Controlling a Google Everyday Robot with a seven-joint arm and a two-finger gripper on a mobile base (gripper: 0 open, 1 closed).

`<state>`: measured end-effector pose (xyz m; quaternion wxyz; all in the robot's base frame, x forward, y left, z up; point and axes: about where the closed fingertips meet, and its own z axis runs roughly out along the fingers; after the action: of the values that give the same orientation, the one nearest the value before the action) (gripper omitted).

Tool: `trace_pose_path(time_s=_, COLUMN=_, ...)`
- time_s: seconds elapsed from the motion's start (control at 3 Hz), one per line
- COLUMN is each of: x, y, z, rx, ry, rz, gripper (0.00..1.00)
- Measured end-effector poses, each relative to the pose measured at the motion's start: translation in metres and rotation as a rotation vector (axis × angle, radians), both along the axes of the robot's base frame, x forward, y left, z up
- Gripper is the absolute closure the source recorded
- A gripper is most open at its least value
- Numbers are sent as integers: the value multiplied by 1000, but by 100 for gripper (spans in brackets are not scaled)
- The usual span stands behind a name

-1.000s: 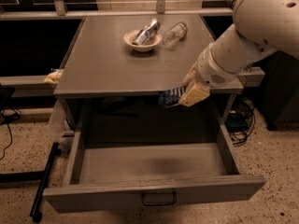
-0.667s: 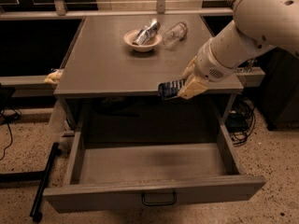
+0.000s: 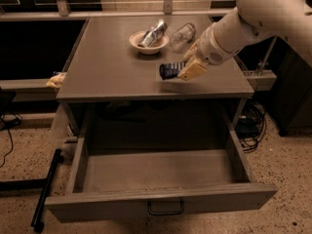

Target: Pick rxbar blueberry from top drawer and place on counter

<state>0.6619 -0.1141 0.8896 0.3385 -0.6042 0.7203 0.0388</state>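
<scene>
The rxbar blueberry [image 3: 170, 70], a flat dark navy bar with pale text, is held in my gripper [image 3: 186, 69] just above the counter [image 3: 112, 67], right of its middle. The gripper's tan fingers [image 3: 193, 71] are shut on the bar's right end. My white arm [image 3: 253, 18] reaches in from the upper right. The top drawer [image 3: 156, 172] stands pulled out below the counter, with a dark handle [image 3: 165, 208] on its front. Nothing shows on its flat bottom.
A pale bowl [image 3: 148, 43] with a shiny silver can [image 3: 153, 32] lying in it sits at the counter's back middle. A clear plastic bottle [image 3: 183, 34] lies beside it, near my arm. A black bar [image 3: 46, 189] lies on the floor at left. Cables [image 3: 248, 123] hang at right.
My gripper has lifted the bar from the counter's front edge and carried it back over the countertop.
</scene>
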Motion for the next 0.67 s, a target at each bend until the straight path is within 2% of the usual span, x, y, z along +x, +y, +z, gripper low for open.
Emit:
trace_pose_path(time_s=0.33, x=2, y=1, z=2, rx=3, ry=-4, rz=0, gripper=81)
trace_pose_path(time_s=0.67, x=2, y=1, z=2, rx=3, ry=-4, rz=0, gripper=58)
